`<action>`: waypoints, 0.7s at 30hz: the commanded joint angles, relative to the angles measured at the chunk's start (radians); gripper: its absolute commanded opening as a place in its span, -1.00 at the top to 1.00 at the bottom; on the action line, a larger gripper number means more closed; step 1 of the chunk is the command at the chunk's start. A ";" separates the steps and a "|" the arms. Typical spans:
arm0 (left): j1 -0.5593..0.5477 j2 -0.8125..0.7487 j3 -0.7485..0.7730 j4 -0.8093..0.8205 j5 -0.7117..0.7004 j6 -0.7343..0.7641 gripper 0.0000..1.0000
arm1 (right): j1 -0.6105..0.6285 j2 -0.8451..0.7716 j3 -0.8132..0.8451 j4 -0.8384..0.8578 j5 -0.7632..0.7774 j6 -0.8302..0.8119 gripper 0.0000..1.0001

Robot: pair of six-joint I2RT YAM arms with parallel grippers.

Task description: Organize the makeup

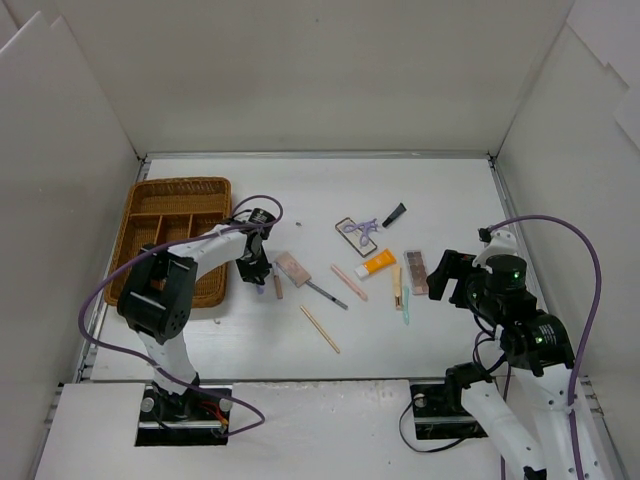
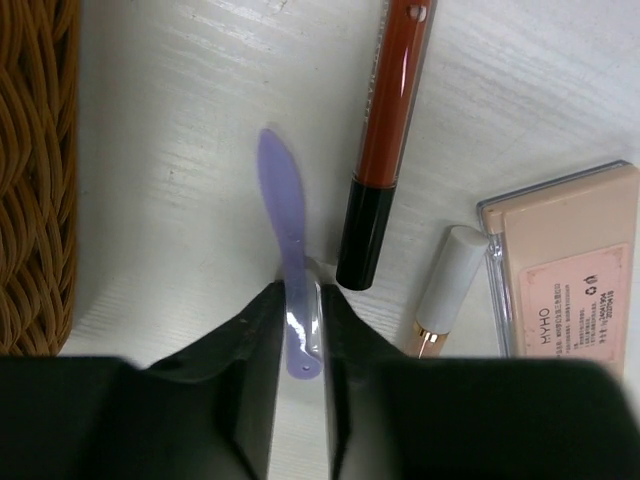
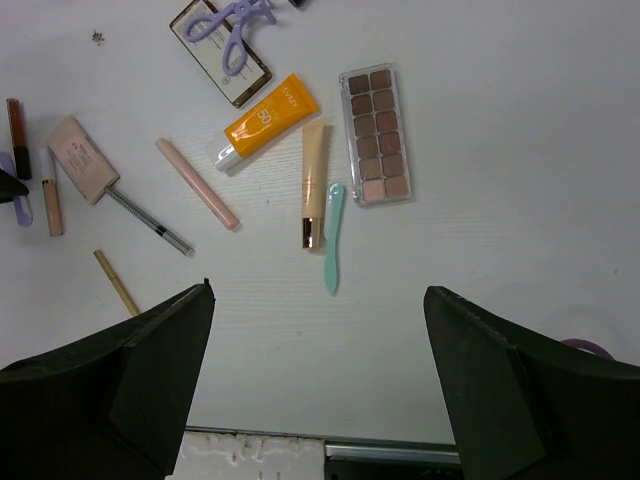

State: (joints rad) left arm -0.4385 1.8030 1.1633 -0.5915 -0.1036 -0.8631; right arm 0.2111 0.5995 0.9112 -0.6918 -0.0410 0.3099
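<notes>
My left gripper (image 2: pixel 300 330) is shut on the end of a purple spatula (image 2: pixel 283 200), low over the table beside the wicker tray (image 2: pixel 35 170). A red-brown lip gloss (image 2: pixel 385 120), a white-capped tube (image 2: pixel 445 290) and a pink compact (image 2: pixel 570 270) lie just right of it. My right gripper (image 3: pixel 318 300) is open and empty, above the table near the teal spatula (image 3: pixel 332 237). Beyond it lie a beige tube (image 3: pixel 313 185), the brown eyeshadow palette (image 3: pixel 376 134), the orange tube (image 3: pixel 265 122), a pink stick (image 3: pixel 196 183) and the purple curler (image 3: pixel 235 25) on the black-edged mirror (image 3: pixel 205 55).
The divided wicker tray (image 1: pixel 180 183) stands at the left, its compartments bare in the top view. A wooden stick (image 1: pixel 320 328), a thin pencil (image 1: pixel 327 294) and a black tube (image 1: pixel 394 212) lie around the middle. White walls enclose the table.
</notes>
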 commanded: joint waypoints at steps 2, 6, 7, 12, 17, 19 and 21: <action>-0.009 0.029 -0.002 0.007 0.025 0.013 0.80 | 0.008 0.010 0.000 0.054 0.012 -0.020 -0.67; -0.029 0.021 0.006 0.001 0.018 0.032 1.00 | 0.002 0.003 -0.003 0.054 0.021 -0.020 -0.68; -0.038 0.015 0.010 -0.002 0.013 0.036 1.00 | 0.007 0.003 0.000 0.054 0.021 -0.022 -0.68; -0.060 -0.065 0.025 -0.011 -0.011 0.116 1.00 | 0.004 0.010 0.011 0.054 0.021 -0.028 -0.69; -0.060 -0.185 0.036 -0.051 -0.037 0.191 1.00 | 0.005 0.020 0.022 0.055 0.016 -0.029 -0.69; -0.060 -0.236 0.053 -0.091 -0.044 0.228 1.00 | 0.005 0.023 0.025 0.055 0.013 -0.029 -0.69; -0.060 -0.272 0.079 -0.122 -0.062 0.255 1.00 | 0.004 0.026 0.025 0.055 0.012 -0.029 -0.69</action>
State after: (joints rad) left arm -0.4992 1.6333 1.1698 -0.6510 -0.1204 -0.6853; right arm 0.2111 0.6006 0.9104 -0.6918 -0.0406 0.2871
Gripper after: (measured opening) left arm 0.084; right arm 0.845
